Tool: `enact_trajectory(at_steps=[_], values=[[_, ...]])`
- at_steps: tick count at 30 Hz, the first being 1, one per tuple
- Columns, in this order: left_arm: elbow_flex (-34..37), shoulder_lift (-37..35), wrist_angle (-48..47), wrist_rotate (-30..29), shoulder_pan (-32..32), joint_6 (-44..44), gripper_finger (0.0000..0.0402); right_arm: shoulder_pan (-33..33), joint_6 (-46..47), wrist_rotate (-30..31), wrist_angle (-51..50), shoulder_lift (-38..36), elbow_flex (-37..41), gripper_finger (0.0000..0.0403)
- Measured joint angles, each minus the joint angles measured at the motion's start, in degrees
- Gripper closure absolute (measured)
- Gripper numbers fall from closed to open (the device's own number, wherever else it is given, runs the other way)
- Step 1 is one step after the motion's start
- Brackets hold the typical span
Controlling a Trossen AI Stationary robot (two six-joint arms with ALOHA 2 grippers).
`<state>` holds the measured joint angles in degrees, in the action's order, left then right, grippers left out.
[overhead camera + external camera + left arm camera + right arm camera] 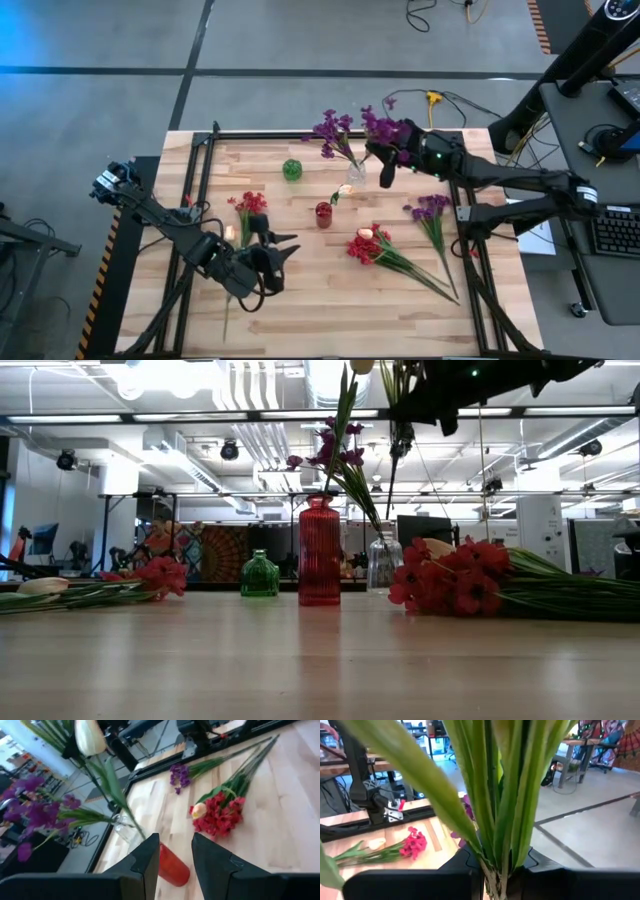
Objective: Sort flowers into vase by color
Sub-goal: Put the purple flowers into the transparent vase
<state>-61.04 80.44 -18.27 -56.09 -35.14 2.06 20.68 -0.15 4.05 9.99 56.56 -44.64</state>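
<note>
My right gripper [384, 166] is shut on a purple flower sprig [385, 126] at the table's far side, just right of the clear vase [356, 172], which holds another purple sprig [334, 130]. A red vase [323, 215] holds a cream tulip [345, 190]. The green vase [291, 169] stands further left. Red flowers [250, 204] lie on the left. A red bunch with one cream bud [366, 247] and a purple sprig [432, 210] lie on the right. My left gripper [290, 243] is open near the front left, pointing at the red vase [172, 868]. My right gripper pinches the sprig's bundled green stems [496, 862] between its two fingers. The fingers come level from the table's right and lie across the stems. The sprig stands roughly upright and lifted clear, its stem end [394, 465] hanging below the fingers above the clear vase [383, 563].
Black frame rails run along the table's left side [200, 190] and right side [470, 230]. A bare strip of wooden tabletop [330, 315] runs along the near edge. A desk with a keyboard [610, 230] stands beyond the right edge.
</note>
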Motion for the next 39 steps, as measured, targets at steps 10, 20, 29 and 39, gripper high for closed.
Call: enact_trajectory(at_steps=[10,20,29,39], values=[[0.0,0.0,-1.6,-2.1,0.0,1.9,0.0304,0.1,-2.0,0.4,1.2,2.9,0.0,0.0369],[0.0,0.0,-1.6,-2.1,0.0,1.9,0.0304,1.2,-2.4,0.5,2.1,4.1,0.0,0.0369],[0.0,0.0,-1.5,-2.1,0.0,2.0,0.0304,1.9,-0.1,0.5,2.1,4.5,0.0,0.0369],[0.0,0.0,-1.5,-1.9,0.0,3.5,0.0304,1.9,0.6,0.5,2.1,4.5,0.0,0.0369]])
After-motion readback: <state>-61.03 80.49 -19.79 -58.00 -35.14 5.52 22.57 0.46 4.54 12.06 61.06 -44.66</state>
